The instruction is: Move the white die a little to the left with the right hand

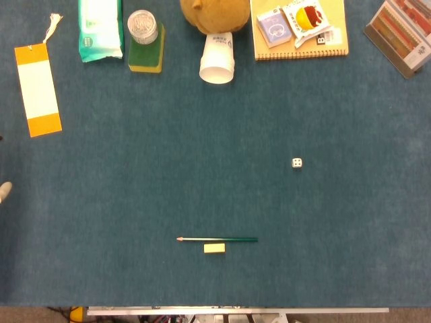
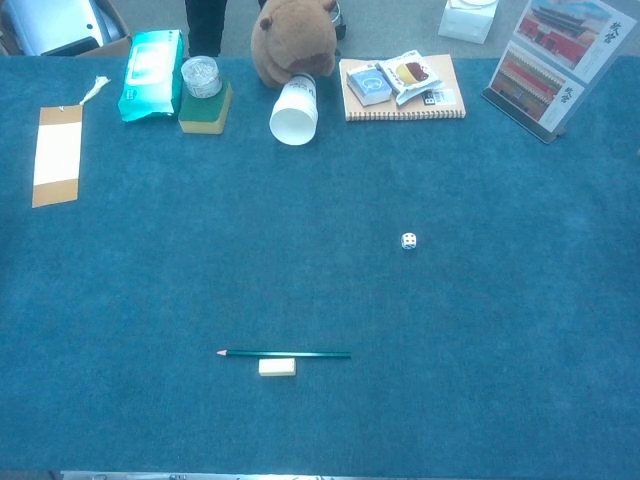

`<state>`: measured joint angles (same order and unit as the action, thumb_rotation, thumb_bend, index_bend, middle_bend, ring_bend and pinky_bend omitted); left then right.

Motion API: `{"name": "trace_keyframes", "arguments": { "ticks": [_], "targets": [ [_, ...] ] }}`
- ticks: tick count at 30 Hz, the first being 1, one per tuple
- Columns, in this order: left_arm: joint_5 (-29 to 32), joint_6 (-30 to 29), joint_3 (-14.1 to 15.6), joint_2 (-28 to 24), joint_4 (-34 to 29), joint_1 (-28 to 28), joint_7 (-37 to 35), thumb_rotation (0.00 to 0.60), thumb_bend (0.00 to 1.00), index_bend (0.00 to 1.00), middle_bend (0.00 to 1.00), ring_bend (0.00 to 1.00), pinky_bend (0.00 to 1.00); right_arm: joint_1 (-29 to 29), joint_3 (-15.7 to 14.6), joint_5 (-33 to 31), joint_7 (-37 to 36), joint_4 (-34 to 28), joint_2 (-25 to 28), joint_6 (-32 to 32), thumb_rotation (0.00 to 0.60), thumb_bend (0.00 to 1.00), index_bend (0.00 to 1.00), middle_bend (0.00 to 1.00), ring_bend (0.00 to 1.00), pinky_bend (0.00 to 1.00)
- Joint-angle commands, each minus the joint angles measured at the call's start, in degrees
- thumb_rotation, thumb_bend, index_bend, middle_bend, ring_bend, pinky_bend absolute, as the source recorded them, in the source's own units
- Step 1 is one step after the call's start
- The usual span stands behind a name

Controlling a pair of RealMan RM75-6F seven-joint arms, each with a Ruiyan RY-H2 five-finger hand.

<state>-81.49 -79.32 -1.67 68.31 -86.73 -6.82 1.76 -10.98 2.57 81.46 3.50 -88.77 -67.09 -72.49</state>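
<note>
Nearest the front edge, a small yellow eraser [image 1: 214,248] lies just beside a green pencil [image 1: 217,239], the pencil stretched crosswise with its tip pointing left. Further in, alone on the blue cloth to the right of centre, sits the white die [image 1: 297,163], well apart from everything else and untouched. At the far left edge of the head view a pale sliver of the left hand [image 1: 4,192] pokes in; too little shows to tell how its fingers lie. The right hand is nowhere in either view, so its fingers cannot be told.

By my reckoning the task is at its very start: the reach has not begun. The next move calls for the right hand to come in from the right side, settle on or against the die, and carry or nudge it a short way left across bare cloth.

Along the back: an orange-and-white bookmark [image 1: 38,89], a pack of wet wipes [image 1: 100,29], a jar on a sponge [image 1: 146,46], a tipped paper cup [image 1: 217,58] against a brown plush toy [image 1: 214,15], a notebook [image 1: 300,30] bearing small packets, and a picture card stand [image 1: 401,33].
</note>
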Motion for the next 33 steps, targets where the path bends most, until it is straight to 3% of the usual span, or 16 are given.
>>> {"name": "trace_keyframes", "arguments": {
  "ticks": [1, 13, 25, 29, 31, 33],
  "targets": [
    [-0.1, -0.1, 0.1, 0.0, 0.1, 0.0, -0.2, 0.6, 0.17, 0.26, 0.02, 0.01, 0.15, 0.0, -0.1, 0.1, 0.2, -0.2, 0.1, -0.1, 0.6, 0.13, 0.35, 0.36, 0.24, 0.3],
    [0.0, 0.5, 0.0, 0.3, 0.6, -0.2, -0.6, 0.6, 0.17, 0.26, 0.02, 0.01, 0.16, -4.6, 0.7, 2.0, 4.4, -2.3, -0.3, 4.3, 0.6, 0.13, 0.35, 0.37, 0.24, 0.31],
    [0.0, 0.3, 0.1, -0.2, 0.9, 0.3, -2.2, 0.6, 0.17, 0.26, 0.03, 0.01, 0.18, -13.6, 1.7, 3.0, 13.1, -4.6, -3.1, 14.2, 0.6, 0.18, 0.35, 0.4, 0.29, 0.49],
    [-0.3, 0.1, 0.3, -0.1, 1.4, 0.5, -3.0, 0.6, 0.17, 0.26, 0.03, 0.01, 0.2, -16.4, 1.9, 2.0, 17.1, -5.6, -4.0, 17.8, 0.6, 0.27, 0.35, 0.45, 0.34, 0.57],
    [-0.3, 0.1, 0.3, 0.1, 1.9, 0.5, -3.4, 0.6, 0.17, 0.26, 0.03, 0.01, 0.2, -17.9, 2.0, 1.2, 19.3, -6.1, -4.5, 19.6, 0.6, 0.34, 0.35, 0.48, 0.38, 0.61],
    [-0.2, 0.2, 0.3, 0.2, 2.3, 0.6, -3.8, 0.6, 0.17, 0.26, 0.03, 0.01, 0.2, -19.3, 2.0, 0.1, 21.8, -6.6, -4.9, 21.5, 0.6, 0.48, 0.35, 0.54, 0.43, 0.65]
  ]
}}
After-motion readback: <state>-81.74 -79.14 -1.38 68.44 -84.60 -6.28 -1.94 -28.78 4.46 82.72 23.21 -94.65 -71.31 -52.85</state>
